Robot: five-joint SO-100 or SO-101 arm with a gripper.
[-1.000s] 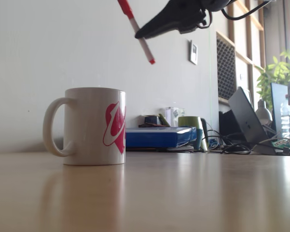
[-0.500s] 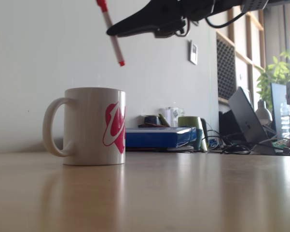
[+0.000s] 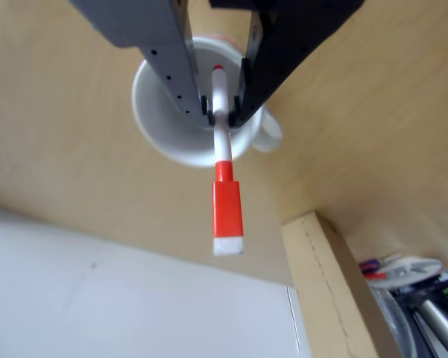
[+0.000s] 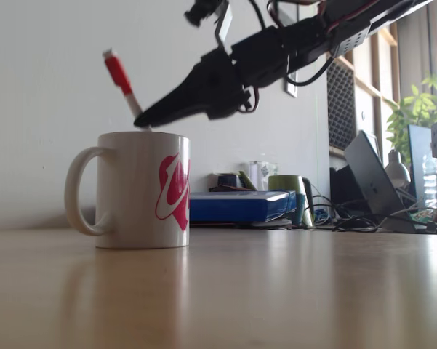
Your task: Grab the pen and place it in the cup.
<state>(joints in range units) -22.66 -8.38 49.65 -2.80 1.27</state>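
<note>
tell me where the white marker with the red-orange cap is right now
In the fixed view the white marker tilts left, clamped by the gripper, lower end inside the white pink-patterned mug.

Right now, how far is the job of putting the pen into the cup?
Done: the pen is picked up and brought over the cup. In hand: the gripper is shut on the pen's white barrel, and in the fixed view the lower end seems to dip below the cup's rim while the red cap leans up and left. Left: open the jaws so the pen drops inside, then pull the arm away.
</note>
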